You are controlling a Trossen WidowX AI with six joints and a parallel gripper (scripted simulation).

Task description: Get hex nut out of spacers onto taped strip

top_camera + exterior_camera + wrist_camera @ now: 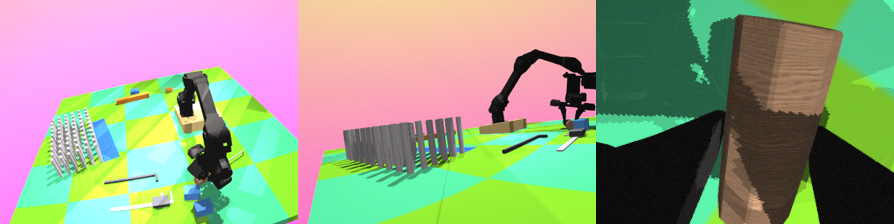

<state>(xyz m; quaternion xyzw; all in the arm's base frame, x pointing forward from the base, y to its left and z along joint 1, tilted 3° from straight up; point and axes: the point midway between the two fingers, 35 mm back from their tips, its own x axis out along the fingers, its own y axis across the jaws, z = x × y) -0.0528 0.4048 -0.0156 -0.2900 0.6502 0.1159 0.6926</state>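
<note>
My gripper is shut on the brown wooden handle of a hook tool. Its thin pale wire runs back past the arm. The handle hangs low over the table, right beside a blue block. The grey standing spacers fill the far left, well away from the gripper. The blue taped strip lies along their front. The nut is hidden among the spacers.
A dark L-shaped rod and a white strip with a grey block lie between gripper and spacers. A second blue block is nearby. An orange bar and small blocks lie at the back. The arm stands on a tan base.
</note>
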